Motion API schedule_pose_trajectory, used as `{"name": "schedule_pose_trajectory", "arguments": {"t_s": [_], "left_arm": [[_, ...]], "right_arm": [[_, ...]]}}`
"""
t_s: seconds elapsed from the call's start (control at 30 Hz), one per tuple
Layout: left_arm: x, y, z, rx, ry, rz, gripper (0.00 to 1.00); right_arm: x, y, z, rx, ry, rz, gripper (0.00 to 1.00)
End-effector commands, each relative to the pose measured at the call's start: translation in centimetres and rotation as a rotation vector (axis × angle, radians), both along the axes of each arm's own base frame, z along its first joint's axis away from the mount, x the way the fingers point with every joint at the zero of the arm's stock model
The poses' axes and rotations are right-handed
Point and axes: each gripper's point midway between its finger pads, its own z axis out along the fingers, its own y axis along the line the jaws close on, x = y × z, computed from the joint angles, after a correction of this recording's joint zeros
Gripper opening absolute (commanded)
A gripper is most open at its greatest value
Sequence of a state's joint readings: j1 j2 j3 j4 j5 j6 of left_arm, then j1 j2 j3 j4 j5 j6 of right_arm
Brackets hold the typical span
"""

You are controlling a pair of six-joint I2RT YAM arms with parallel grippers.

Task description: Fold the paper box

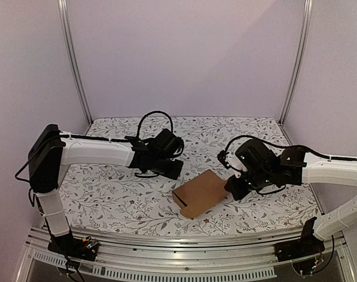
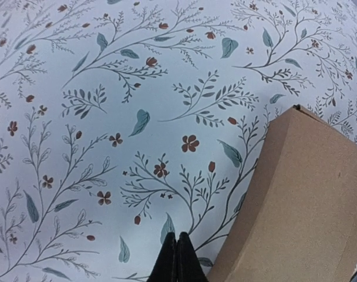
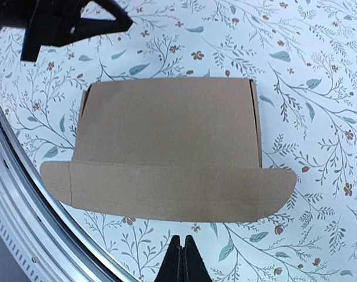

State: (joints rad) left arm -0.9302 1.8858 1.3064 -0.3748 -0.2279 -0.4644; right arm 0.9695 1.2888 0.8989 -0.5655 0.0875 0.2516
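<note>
Both sets of my fingers are pinched fully shut with nothing in them. The cardboard box (image 1: 201,192) lies on the flowery tablecloth (image 1: 120,194) near the front edge of the table, between my two arms and closer to the right one. It has its side walls up, top panel facing up. My left gripper (image 2: 177,261) hangs over bare cloth, with a corner of the box just off to its right. My right gripper (image 3: 181,261) points at the long flap (image 3: 167,197) with the rounded ends, with a strip of cloth between us.
</note>
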Motion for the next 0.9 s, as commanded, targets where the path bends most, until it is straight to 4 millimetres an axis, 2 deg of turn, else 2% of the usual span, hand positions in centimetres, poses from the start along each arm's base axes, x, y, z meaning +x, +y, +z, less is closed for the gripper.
{"name": "schedule_pose_trajectory", "arguments": {"t_s": [0.0,0.13,0.23,0.3,0.43,0.63,0.73,0.87], "left_arm": [[-2.1,3.1,0.0,0.000,0.071,0.070,0.00],[-4.6,4.1,-0.6,-0.048,0.137,0.098,0.00],[-6.8,4.4,-1.9,-0.096,0.224,0.133,0.00],[-8.1,3.7,-2.5,-0.143,0.272,0.136,0.00],[-9.8,1.8,-3.5,-0.231,0.324,0.136,0.00],[-10.3,-1.3,-4.4,-0.397,0.388,0.132,0.00],[-9.6,-2.1,-4.6,-0.423,0.377,0.132,0.00],[-8.3,-2.2,-5.1,-0.425,0.357,0.151,0.00]], "right_arm": [[2.4,1.3,2.8,0.046,-0.073,0.026,0.00],[5.1,3.2,4.2,0.143,-0.112,0.025,0.00],[6.0,4.9,4.6,0.216,-0.100,0.066,0.00],[6.6,5.7,4.5,0.223,-0.081,0.078,0.00],[7.3,6.8,2.2,0.204,-0.044,0.094,0.00],[7.3,6.1,-1.3,0.148,-0.013,0.063,0.00],[6.8,5.3,-3.1,0.115,0.009,0.051,0.00],[5.8,4.2,-5.3,0.090,0.048,0.037,0.00]]}}
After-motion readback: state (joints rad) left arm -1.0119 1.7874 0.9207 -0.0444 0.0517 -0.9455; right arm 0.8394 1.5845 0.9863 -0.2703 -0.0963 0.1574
